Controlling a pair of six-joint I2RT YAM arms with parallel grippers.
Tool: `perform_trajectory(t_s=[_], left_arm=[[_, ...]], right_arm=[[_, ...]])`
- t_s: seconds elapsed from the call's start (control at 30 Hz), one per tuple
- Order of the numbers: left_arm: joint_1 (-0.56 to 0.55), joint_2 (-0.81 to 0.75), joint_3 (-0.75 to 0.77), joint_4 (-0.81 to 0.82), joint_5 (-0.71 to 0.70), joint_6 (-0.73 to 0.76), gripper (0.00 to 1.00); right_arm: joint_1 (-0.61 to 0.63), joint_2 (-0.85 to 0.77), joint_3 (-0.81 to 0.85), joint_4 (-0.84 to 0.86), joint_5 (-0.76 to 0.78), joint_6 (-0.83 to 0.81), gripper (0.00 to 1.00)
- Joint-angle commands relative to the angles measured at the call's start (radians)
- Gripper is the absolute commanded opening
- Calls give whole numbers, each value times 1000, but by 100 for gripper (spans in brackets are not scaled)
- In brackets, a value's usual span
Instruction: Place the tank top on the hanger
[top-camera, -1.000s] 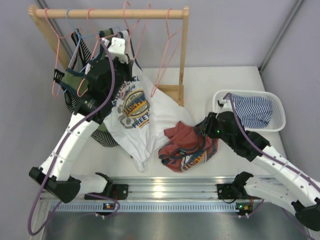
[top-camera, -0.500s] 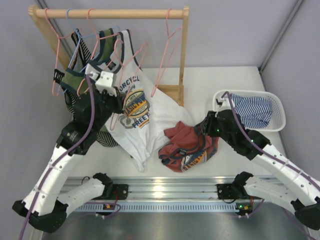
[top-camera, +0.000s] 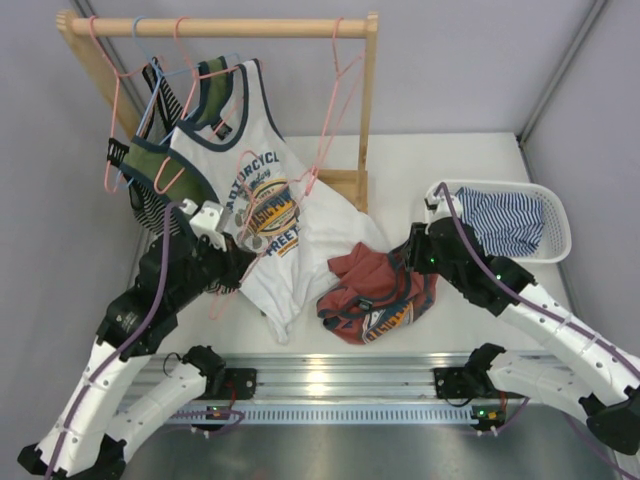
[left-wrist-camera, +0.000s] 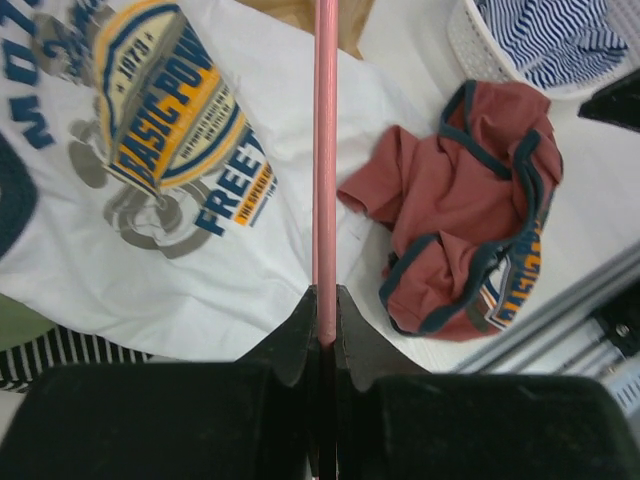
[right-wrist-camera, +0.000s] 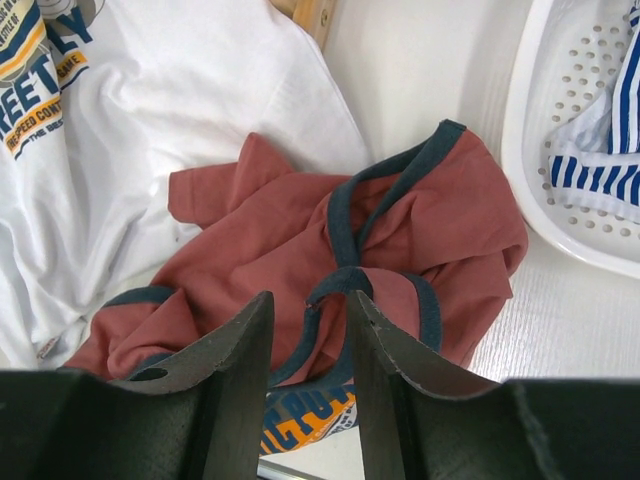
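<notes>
The rust-red tank top (top-camera: 375, 290) with navy trim lies crumpled on the table, its print at the near edge; it also shows in the left wrist view (left-wrist-camera: 460, 200) and the right wrist view (right-wrist-camera: 300, 250). My right gripper (top-camera: 415, 258) hovers just over it, open (right-wrist-camera: 305, 320), with a navy trim loop below the fingers. My left gripper (top-camera: 238, 265) is shut on a thin pink hanger (top-camera: 280, 218), whose rod runs straight out from the jaws (left-wrist-camera: 325, 150) over the white top, left of the tank top.
The white "Motorcycle" top (top-camera: 265, 230) hangs from the wooden rack (top-camera: 220, 27) onto the table. Other pink hangers, a light blue hanger (top-camera: 150, 100) and a green garment (top-camera: 160, 165) hang at left. A white basket (top-camera: 555, 215) with a striped garment (top-camera: 505, 220) sits right.
My left arm has come down and toward the near edge from the rack, carrying the pink hanger with it. The right gripper has stayed over the tank top.
</notes>
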Motion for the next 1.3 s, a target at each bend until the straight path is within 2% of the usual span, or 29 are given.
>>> perform_trajectory(t_s=[0.0, 0.03, 0.37, 0.57, 0.87, 1.27], left_arm=[[-6, -9, -24, -44, 114, -42, 0], [-4, -13, -31, -38, 184, -42, 0], [-7, -50, -162, 34, 356, -154, 0], [-7, -44, -167, 51, 455, -165, 0], [-13, -32, -183, 66, 516, -165, 0], [-85, 0, -191, 112, 536, -186, 0]], right_arm=[[11, -5, 28, 3, 3, -13, 36], [10, -8, 22, 9, -3, -12, 36], [10, 10, -12, -16, -4, -23, 33], [11, 12, -59, -25, 12, -6, 28], [14, 18, -125, -13, -22, 37, 21], [59, 118, -109, -3, 33, 63, 29]])
